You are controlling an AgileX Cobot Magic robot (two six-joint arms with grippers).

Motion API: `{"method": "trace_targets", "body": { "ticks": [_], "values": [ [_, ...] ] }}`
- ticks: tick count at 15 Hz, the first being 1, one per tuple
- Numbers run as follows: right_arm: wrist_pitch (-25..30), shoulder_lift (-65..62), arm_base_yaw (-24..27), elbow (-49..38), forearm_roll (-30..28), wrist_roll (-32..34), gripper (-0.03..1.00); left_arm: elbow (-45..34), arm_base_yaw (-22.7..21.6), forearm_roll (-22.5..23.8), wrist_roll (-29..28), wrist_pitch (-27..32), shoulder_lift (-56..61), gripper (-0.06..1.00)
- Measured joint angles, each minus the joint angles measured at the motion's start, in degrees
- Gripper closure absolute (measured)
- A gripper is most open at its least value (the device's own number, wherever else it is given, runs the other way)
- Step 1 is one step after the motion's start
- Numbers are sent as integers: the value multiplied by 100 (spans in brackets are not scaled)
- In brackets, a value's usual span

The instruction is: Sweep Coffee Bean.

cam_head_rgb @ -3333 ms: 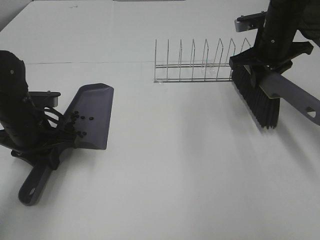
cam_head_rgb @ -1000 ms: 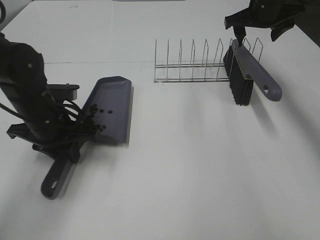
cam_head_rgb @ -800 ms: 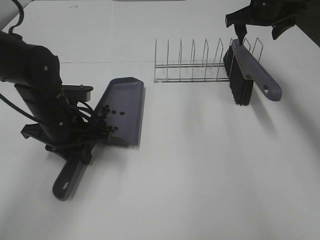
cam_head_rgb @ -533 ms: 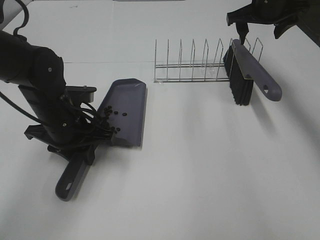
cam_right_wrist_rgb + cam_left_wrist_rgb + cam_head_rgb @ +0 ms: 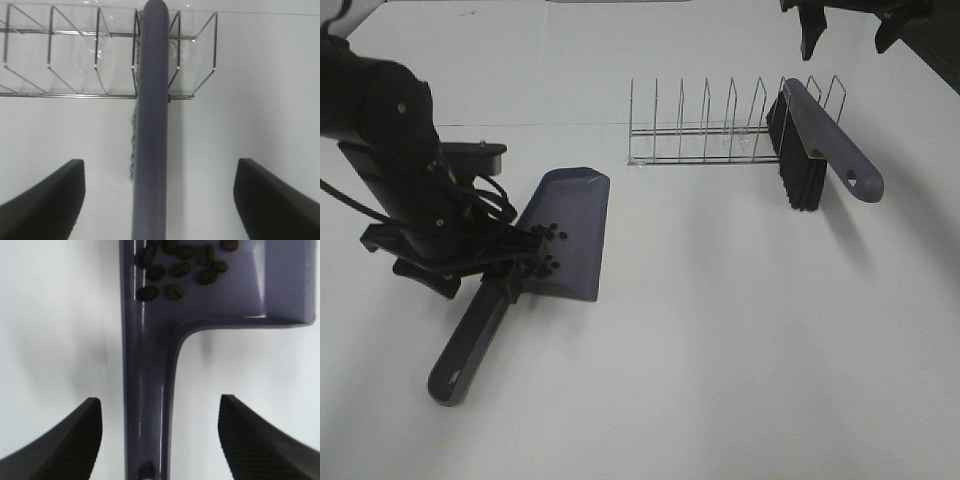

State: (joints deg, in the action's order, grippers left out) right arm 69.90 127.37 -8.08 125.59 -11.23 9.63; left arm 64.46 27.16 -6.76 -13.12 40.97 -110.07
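Both arms have let go since a moment ago: the left gripper (image 5: 157, 440) has lifted off the dustpan handle, which was clamped half a second back, and the right gripper (image 5: 159, 200) has risen clear of the brush.

Nearest the camera, the grey dustpan (image 5: 570, 225) lies flat on the white table (image 5: 720, 350), its handle (image 5: 470, 340) angled toward the front edge. In the left wrist view the jaws stand wide apart, one on each side of the handle (image 5: 147, 405) and touching nothing. The coffee beans (image 5: 545, 250) sit clustered at the back of the pan, by the handle root, just beyond the open jaws (image 5: 177, 265).

Those beans look light, hard and smooth, so they would likely roll at any tilt; they are best moved by carrying the pan level by its stiff handle, not picked up singly.

Farther back, the brush (image 5: 810, 150) rests with its bristles on the table, slotted between the wires near the right end of the dish rack (image 5: 720, 130). The right jaws are spread wide above its handle (image 5: 150, 125), well clear of it.
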Motion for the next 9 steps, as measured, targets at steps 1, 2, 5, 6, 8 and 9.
{"method": "trace_targets", "body": {
  "ticks": [1,2,5,6,8,9],
  "values": [
    [-11,-218,0,-103,166,-63,20,63,0,166,0,172,269,33],
    [-11,-464,0,-315,264,-143,20,86,0,367,-6,424,561,33],
    [-17,-1576,0,-1684,327,-350,20,103,0,1008,-321,1421,1639,33],
    [-17,-2023,0,-2257,350,-430,20,103,0,1169,-430,1748,1971,33],
    [-17,-3002,0,-3507,453,-453,20,103,0,1301,-510,2315,2636,33],
    [-11,-3564,0,-4074,544,-476,20,97,0,1301,-510,2550,2968,33]
  ]
}}
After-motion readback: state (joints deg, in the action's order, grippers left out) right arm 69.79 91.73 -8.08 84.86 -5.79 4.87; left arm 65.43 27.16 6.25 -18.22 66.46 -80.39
